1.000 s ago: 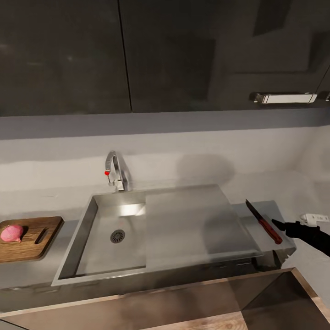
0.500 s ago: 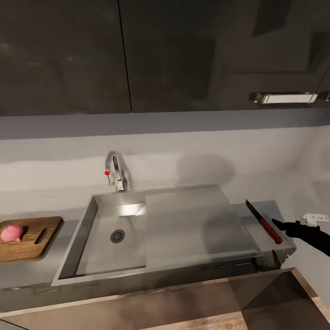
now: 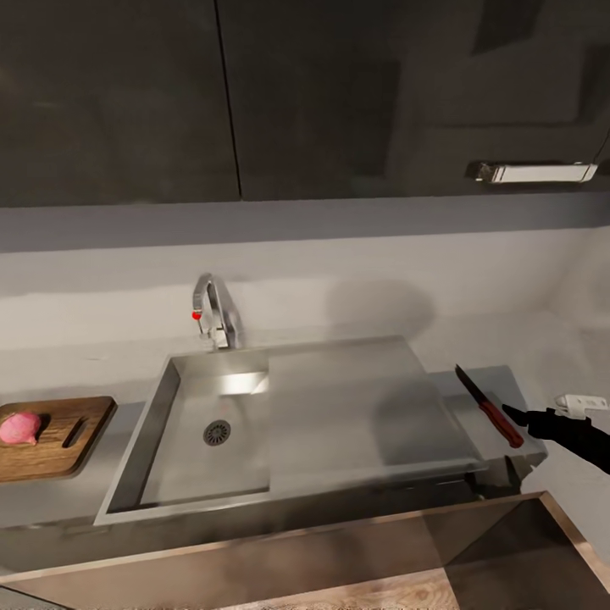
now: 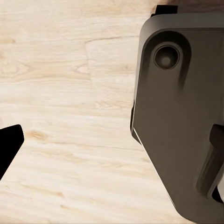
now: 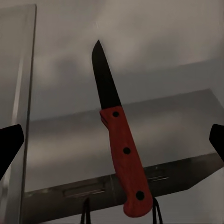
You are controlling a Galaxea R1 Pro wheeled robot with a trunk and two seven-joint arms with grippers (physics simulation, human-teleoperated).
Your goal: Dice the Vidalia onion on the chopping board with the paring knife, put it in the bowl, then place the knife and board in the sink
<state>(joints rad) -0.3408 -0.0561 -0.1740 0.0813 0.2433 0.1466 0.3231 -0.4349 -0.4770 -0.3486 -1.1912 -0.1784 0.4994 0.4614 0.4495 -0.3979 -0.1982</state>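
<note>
Right gripper (image 3: 511, 413) hovers with fingers spread wide, at the paring knife (image 3: 489, 407) handle end, lower right of frame on the bench. Vidalia onion (image 3: 20, 428) sits on chopping board (image 3: 59, 440), far left. Best approach: straddle the red handle squarely, lower, then close. Left fingers: cannot tell.

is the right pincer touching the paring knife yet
Apart. In the right wrist view the right pincer is spread wide, its fingertips at the frame edges, with bare countertop between each and the paring knife.
</note>
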